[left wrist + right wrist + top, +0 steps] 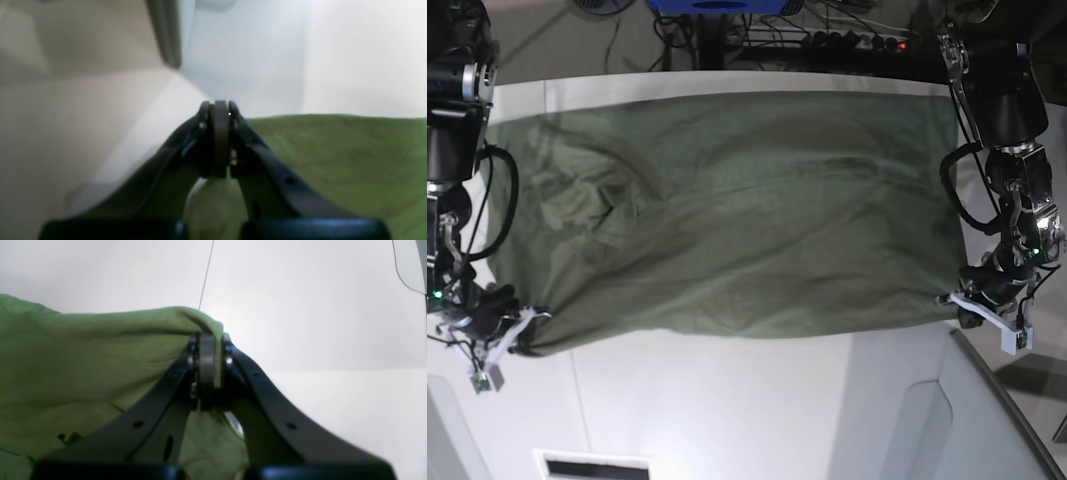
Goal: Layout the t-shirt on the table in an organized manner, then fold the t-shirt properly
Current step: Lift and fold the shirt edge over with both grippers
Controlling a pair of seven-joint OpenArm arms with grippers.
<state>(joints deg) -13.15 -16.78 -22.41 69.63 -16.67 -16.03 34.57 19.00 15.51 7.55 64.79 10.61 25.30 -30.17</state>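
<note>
It looked like a robotics lab: a white table (727, 400) flanked by two mounted arms, with tangled cables (847, 25) and a power strip (867, 42) on the floor behind.

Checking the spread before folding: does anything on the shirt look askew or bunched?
Yes. The t-shirt is stretched between both tools, but creases bunch near its end by the right tool; the rest lies fairly smooth.

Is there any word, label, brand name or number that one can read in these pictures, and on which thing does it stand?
None can be read. The olive-green cotton t-shirt shows no print or label from here. The smooth white table carries only a thin dark seam line. The black left gripper and black right gripper bear no markings.
</note>
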